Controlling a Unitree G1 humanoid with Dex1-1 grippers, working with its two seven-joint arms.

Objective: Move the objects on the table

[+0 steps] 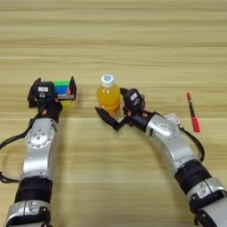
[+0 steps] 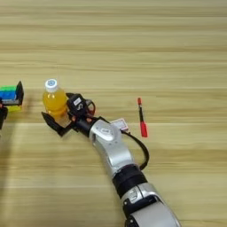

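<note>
The right pincer (image 2: 62, 113) sits around the foot of the orange juice bottle (image 2: 54, 101), one black finger (image 2: 52, 123) under its near side and the other at its right, the bottle standing upright with its white cap on. Behind the pincer's wrist a small red-and-white box (image 2: 119, 124) lies half hidden by the arm, and further right lies a red pen (image 2: 142, 118). Well left of the pincer, at the edge, a coloured puzzle cube (image 2: 9, 97) sits against a black finger of the left gripper (image 2: 19, 92) on the wooden table (image 2: 133, 44).

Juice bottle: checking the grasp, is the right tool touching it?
Cannot tell. In the left eye view the right tool brackets the juice bottle, but no plain contact or gap shows.
</note>
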